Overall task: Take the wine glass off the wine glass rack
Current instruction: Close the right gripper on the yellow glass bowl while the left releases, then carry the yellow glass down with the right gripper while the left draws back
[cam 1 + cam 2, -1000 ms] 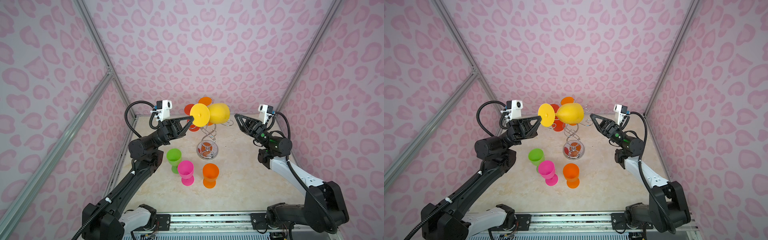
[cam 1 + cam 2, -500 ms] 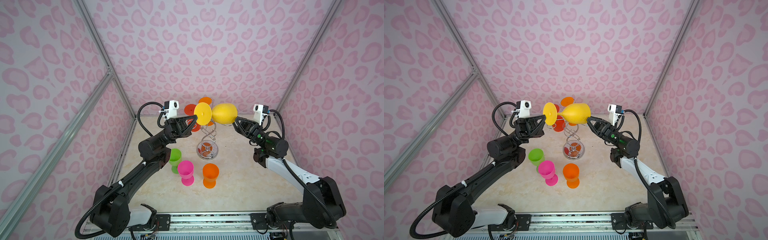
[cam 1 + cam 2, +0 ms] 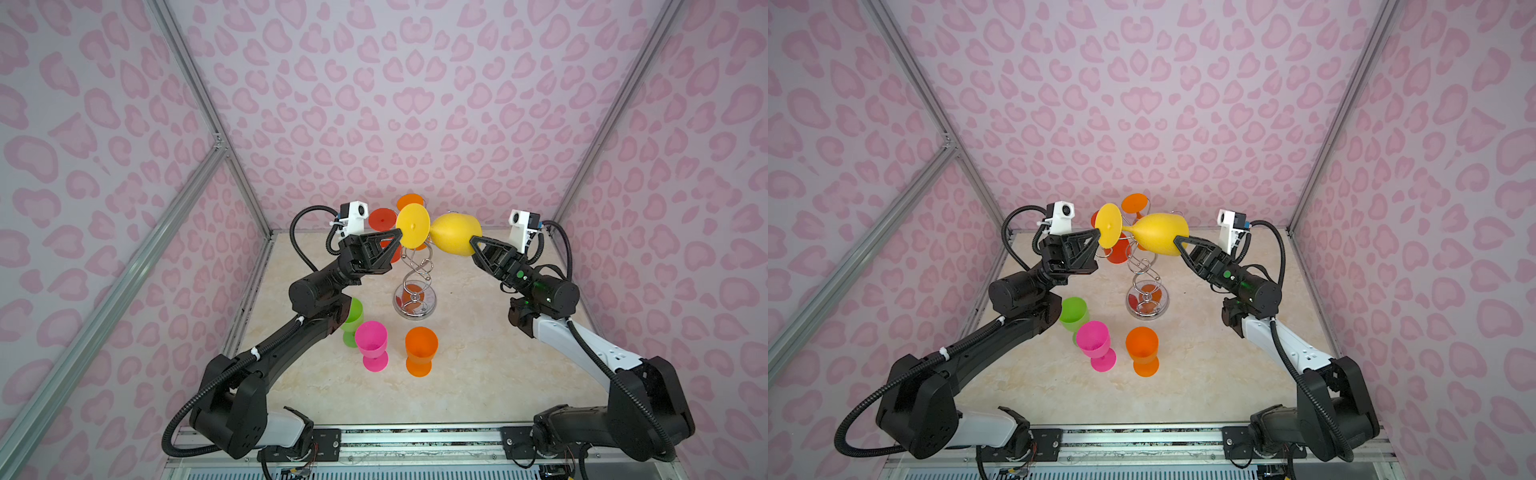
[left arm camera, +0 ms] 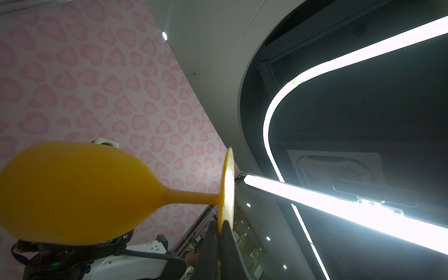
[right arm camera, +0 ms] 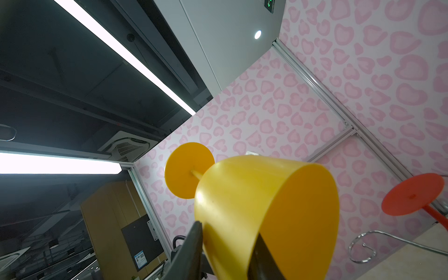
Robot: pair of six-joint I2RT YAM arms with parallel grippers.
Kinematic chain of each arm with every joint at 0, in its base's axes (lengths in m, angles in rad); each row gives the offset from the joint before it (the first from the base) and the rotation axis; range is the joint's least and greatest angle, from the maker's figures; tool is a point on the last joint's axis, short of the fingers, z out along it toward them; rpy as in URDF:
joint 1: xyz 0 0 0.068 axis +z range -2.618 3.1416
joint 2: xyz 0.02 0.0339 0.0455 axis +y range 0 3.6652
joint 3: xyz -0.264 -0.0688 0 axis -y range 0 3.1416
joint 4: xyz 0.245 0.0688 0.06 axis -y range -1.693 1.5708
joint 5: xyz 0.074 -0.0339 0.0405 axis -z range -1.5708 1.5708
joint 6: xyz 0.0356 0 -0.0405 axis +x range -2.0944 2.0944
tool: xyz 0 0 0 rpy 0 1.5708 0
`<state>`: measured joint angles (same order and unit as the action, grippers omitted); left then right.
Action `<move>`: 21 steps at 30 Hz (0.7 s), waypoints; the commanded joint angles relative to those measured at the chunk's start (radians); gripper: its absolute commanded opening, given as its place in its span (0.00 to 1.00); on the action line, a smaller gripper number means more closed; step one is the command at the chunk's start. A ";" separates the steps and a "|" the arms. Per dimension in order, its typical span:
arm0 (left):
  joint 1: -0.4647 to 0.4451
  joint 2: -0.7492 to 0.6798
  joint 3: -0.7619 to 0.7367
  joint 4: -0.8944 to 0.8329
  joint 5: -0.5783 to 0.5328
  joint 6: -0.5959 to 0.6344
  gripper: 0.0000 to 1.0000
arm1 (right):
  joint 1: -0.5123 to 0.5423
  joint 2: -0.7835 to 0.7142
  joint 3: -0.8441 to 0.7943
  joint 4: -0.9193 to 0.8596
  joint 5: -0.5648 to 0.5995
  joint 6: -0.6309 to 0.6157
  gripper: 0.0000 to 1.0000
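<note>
Left gripper (image 3: 398, 236) first: its jaws are seen shut on the edge of the foot disc (image 3: 412, 226) of the yellow wine glass (image 3: 455, 232), the disc pinched between the two fingers (image 4: 209, 249) in the left wrist view; right gripper (image 3: 473, 243) next: its jaws are set astride the bowl's wall at the mouth, one finger (image 5: 191, 249) outside and one inside, and they are still closing, not yet shut on that wall; so the glass is held by its foot in the left gripper only, lying sideways in the air, stem level, up by the crown of the wine glass rack (image 3: 414, 305); no wire is seen around its stem, and a curled rack arm (image 5: 361, 249) is shown well apart from it; the lift-off is judged done, and a handover is judged to be the step in hand; next, a release of the foot by the left jaws is called for, but only once the right hold is sure, since a thin rim is gripped far from the glass's middle; then the glass can be turned upright and set on the tabletop (image 3: 478, 374), near the green wine glass (image 3: 353, 316), pink wine glass (image 3: 371, 337) and orange wine glass (image 3: 421, 345); as for looks: opaque matte yellow, plastic by appearance, egg-shaped bowl, thin stem, flat round foot; a red wine glass (image 3: 381, 218) and a hanging orange wine glass (image 3: 409, 200) are left on the rack.
</note>
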<state>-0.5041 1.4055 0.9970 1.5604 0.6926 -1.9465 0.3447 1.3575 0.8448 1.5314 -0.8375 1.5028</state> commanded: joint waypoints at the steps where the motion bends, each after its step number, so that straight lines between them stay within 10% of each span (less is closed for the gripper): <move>1: -0.004 0.009 0.012 0.034 0.015 0.006 0.02 | 0.001 -0.003 -0.004 0.026 -0.031 -0.010 0.20; 10: -0.010 0.020 0.016 0.033 0.013 0.015 0.26 | 0.001 -0.015 0.012 0.027 -0.004 -0.002 0.00; 21: -0.015 0.020 -0.009 0.034 0.041 0.068 0.61 | -0.150 -0.109 0.046 -0.005 0.016 0.086 0.00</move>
<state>-0.5171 1.4250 0.9916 1.5463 0.7071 -1.9137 0.2340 1.2709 0.8898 1.5265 -0.8284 1.5547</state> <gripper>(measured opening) 0.597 0.049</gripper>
